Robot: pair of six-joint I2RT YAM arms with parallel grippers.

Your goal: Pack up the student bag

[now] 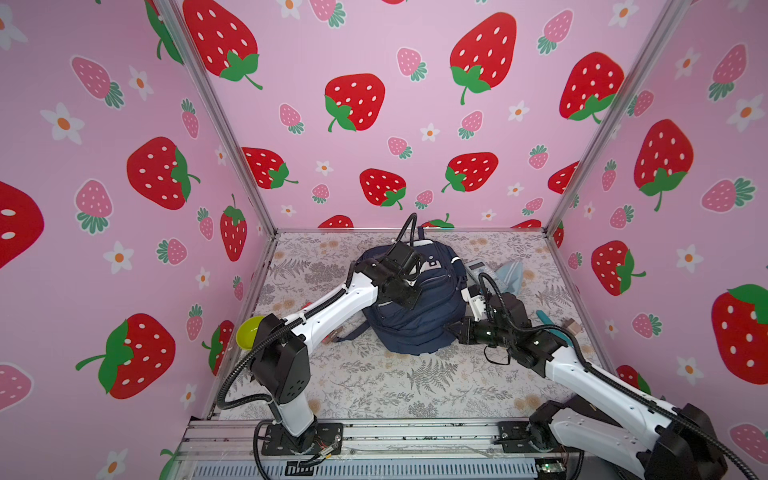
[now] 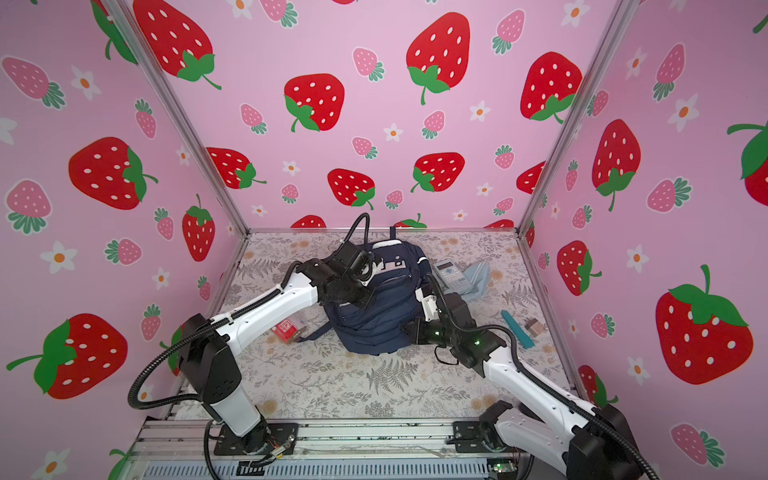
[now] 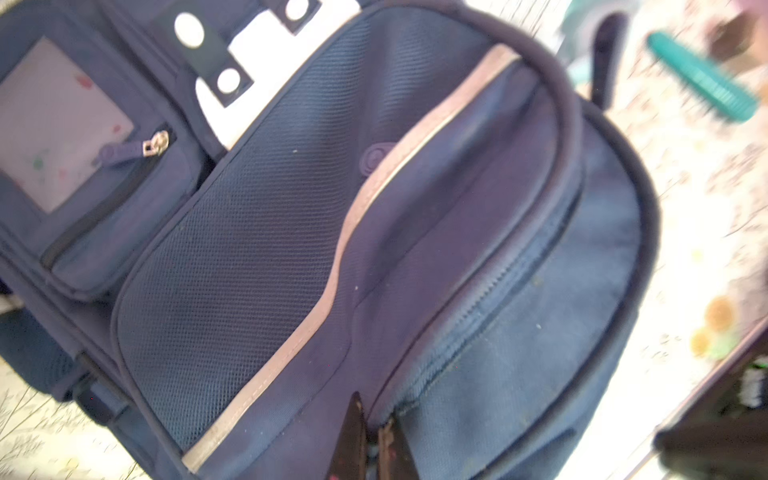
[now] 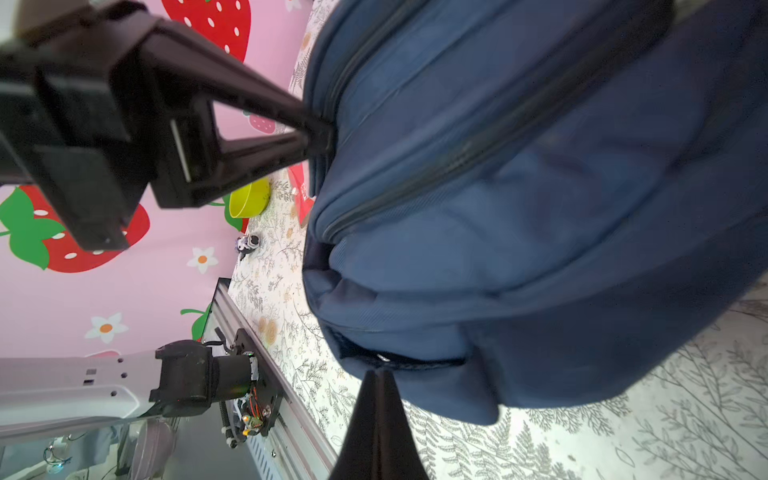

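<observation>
over at the 9 o'clock edge of the floral table (image 1: 374,386) there's a yellow-green bowl (image 1: 248,332), half hidden behind the left arm (image 1: 332,303). next along, at roughly 8 o'clock from the bag, a little red box (image 2: 286,328) lies on the table, and a loose bag strap (image 2: 318,332) trails out toward it.

the student bag (image 1: 415,328) lies flat in the middle of the table, nudged a bit toward 12. front pockets face up, patch and top loop point at 12, bottom end at 6.

the left gripper (image 4: 327,134) is planted on the front of it, about mid-bag. its fingers are nipped right together on a zip line, and in its own wrist view what looks like a tan zip pull (image 3: 388,430) is caught between them.

the right gripper (image 4: 377,374) is down low at the bag's 4 o'clock corner, lying nearly flat to the table. jaws fully together, tips pushed against a zip end there. honestly can't tell if it's got hold of anything.

past the bag, at its 2 o'clock, there's a grey calculator (image 2: 450,272), with a pale blue cloth (image 2: 478,276) touching its far side. near the 3 o'clock wall lie a teal comb (image 2: 517,328) and a small wooden block (image 2: 535,326) just beside it, both well apart from the bag.
</observation>
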